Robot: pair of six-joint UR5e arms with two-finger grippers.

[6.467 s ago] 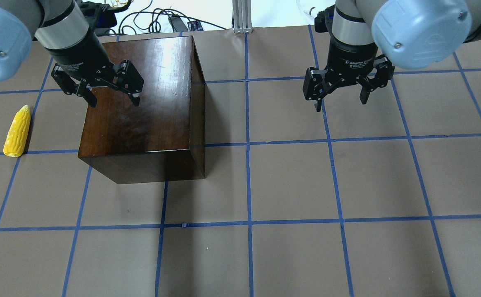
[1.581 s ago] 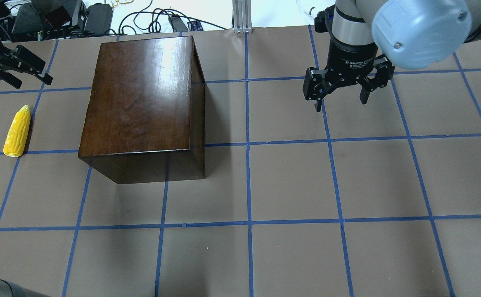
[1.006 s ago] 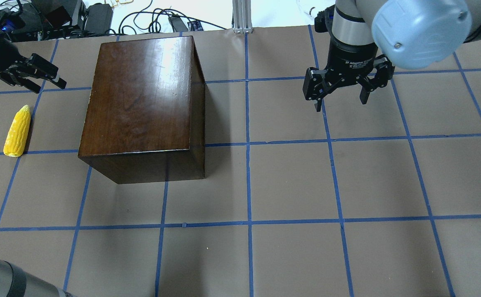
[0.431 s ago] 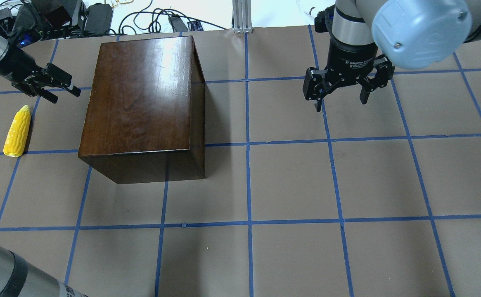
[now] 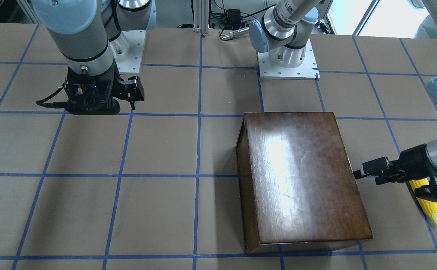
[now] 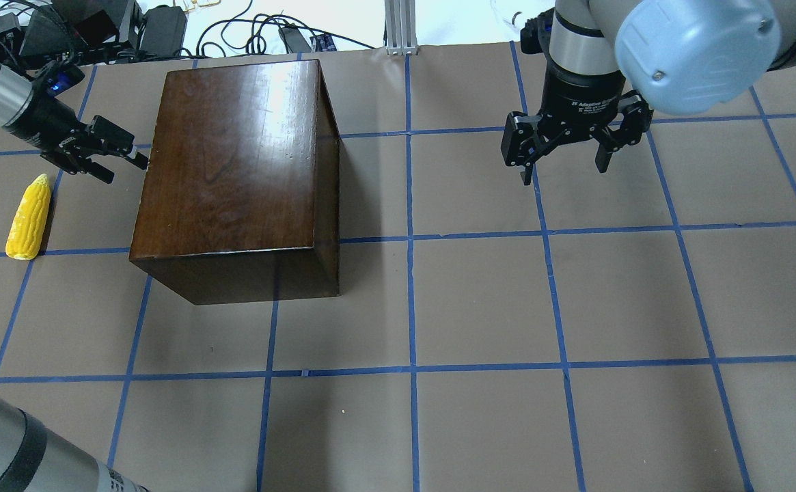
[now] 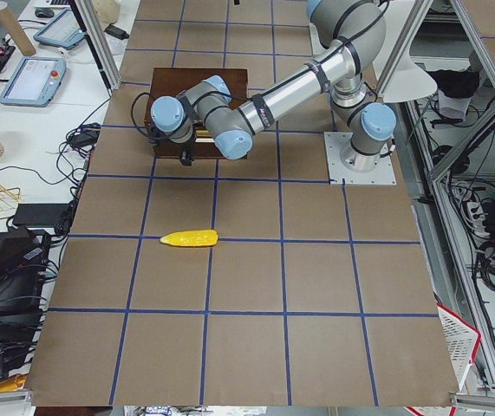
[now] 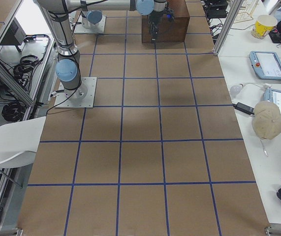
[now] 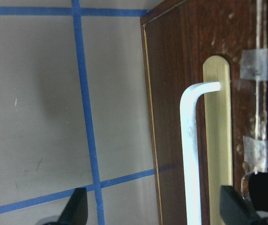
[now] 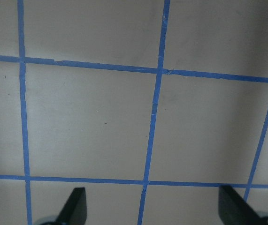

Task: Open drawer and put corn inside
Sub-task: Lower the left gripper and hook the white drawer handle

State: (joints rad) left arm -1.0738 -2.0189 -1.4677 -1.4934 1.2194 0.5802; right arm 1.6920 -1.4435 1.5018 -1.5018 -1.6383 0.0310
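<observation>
Left gripper (image 6: 126,171) is angled steeply down at the cabinet's (image 6: 234,157) drawer (image 9: 171,93), fingers (image 9: 75,208) spread wide before the handle (image 9: 189,154); right gripper (image 6: 564,172) is pointed down, likewise spread, well apart.

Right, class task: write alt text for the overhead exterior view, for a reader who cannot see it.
The robot's open left hand is poised at the left side of a glossy dark-brown cabinet on a gridded table. A yellow corn cob lies left of it, untouched; the open right hand hovers at the right.
</observation>
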